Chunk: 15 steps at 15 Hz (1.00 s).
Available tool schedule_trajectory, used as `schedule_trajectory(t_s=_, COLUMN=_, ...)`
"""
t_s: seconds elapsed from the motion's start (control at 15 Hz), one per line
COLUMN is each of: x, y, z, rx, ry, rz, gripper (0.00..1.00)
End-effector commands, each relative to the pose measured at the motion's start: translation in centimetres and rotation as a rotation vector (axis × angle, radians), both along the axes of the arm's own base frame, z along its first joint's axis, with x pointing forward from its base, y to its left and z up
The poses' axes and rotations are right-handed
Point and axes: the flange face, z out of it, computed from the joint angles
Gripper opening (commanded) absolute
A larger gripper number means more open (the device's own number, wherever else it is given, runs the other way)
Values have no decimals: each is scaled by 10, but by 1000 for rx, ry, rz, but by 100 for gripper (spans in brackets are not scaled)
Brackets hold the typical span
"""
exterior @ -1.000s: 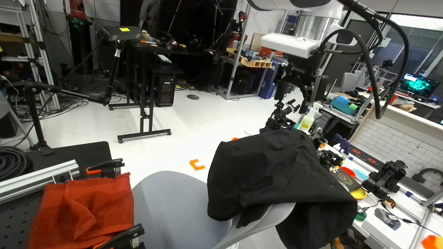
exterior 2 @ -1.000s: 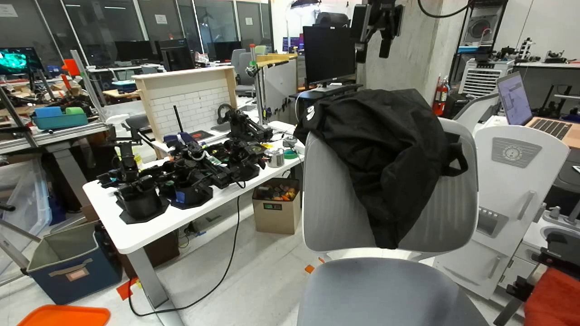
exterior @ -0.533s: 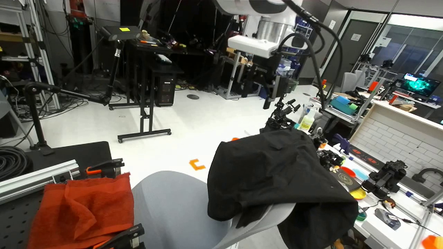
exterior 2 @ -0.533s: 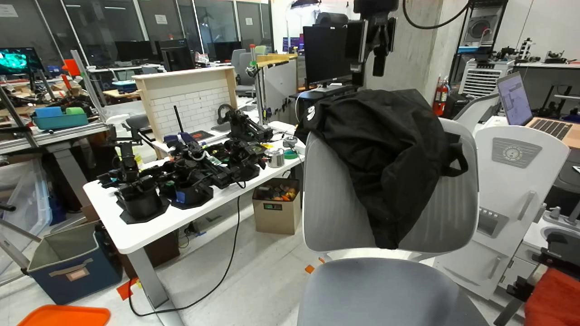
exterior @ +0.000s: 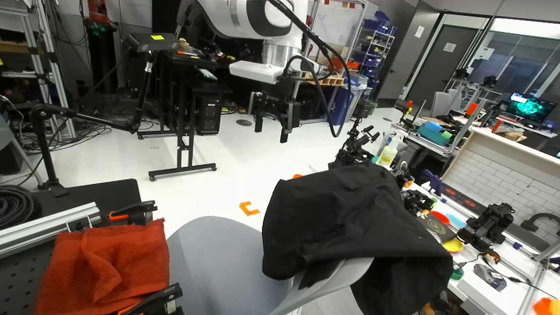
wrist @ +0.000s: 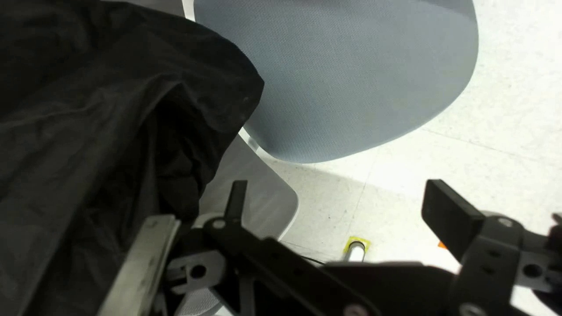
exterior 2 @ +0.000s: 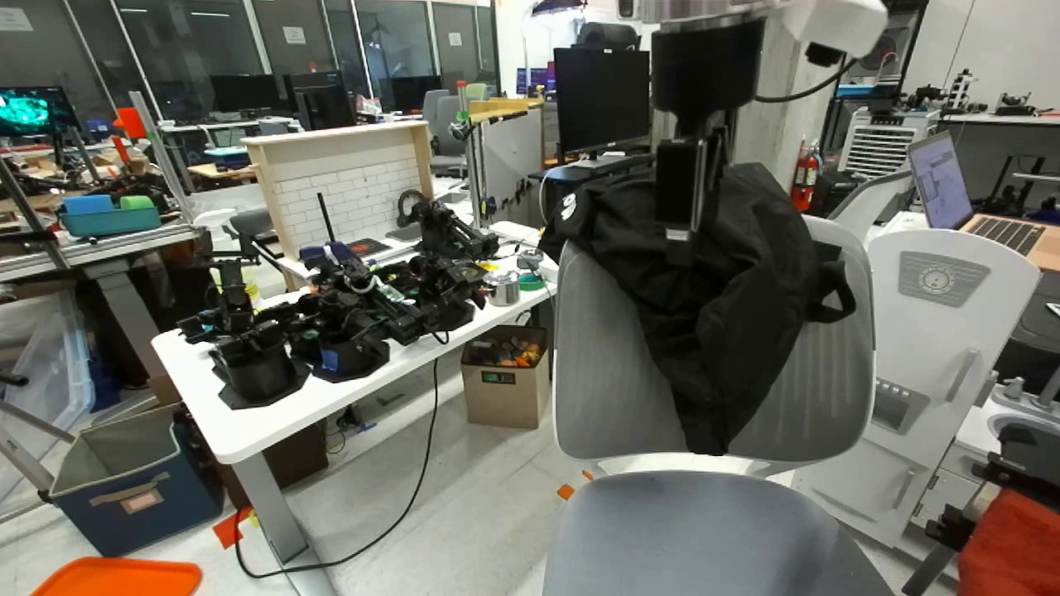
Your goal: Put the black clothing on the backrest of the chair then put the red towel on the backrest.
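Observation:
The black clothing [exterior: 345, 214] hangs over the top of the grey chair backrest [exterior 2: 836, 372]. In an exterior view, its lower end [exterior 2: 708, 414] hangs down the front of the backrest. The red towel [exterior: 109, 262] lies on a black perforated surface beside the chair seat [exterior: 210, 267], and part of it shows at the lower right of an exterior view [exterior 2: 1014, 546]. My gripper [exterior: 271, 131] is open and empty, in the air above and beyond the seat. In the wrist view, its fingers stand wide apart [wrist: 336, 197], with floor and a backrest corner behind them and the clothing at left.
Black clamps [exterior: 151, 302] sit at the towel's edges, and a metal rail [exterior: 48, 227] lies behind it. A white table [exterior 2: 331, 389] with several small black robot arms stands beside the chair. A white toy kitchen [exterior 2: 936, 372] stands on the chair's other side.
My gripper has moved left in an exterior view, away from above the clothing. In another exterior view, it has come lower and nearer. It stays open; clothing and towel have hardly moved.

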Motion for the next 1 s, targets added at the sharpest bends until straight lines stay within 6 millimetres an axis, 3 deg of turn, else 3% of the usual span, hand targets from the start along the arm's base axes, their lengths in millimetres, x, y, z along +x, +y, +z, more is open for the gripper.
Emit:
schedule_trajectory(t_s=0.0, x=-57, y=-18, z=-8, rx=-38, ry=-23, rz=-22, gripper=100)
schedule_trajectory(t_s=0.07, x=-72, y=-27, z=-11, rx=-38, ry=-13, rz=-43, gripper=100)
schedule_trajectory(t_s=0.13, x=-37, y=-12, z=-13, rx=-26, ry=11, rz=-23, gripper=100)
schedule_trajectory(t_s=0.33, x=-64, y=-25, z=-17, rx=-28, ry=17, rz=-41, gripper=100)
schedule_trajectory(t_s=0.6, x=-68, y=-26, z=-15, rx=-27, ry=14, rz=-42, gripper=100)
schedule_trajectory(t_s=0.73, x=-78, y=-16, z=-22, rx=-31, ry=18, rz=-38, gripper=100)
schedule_trajectory(t_s=0.93, x=-112, y=18, z=-49, rx=-40, ry=34, rz=-20, gripper=100)
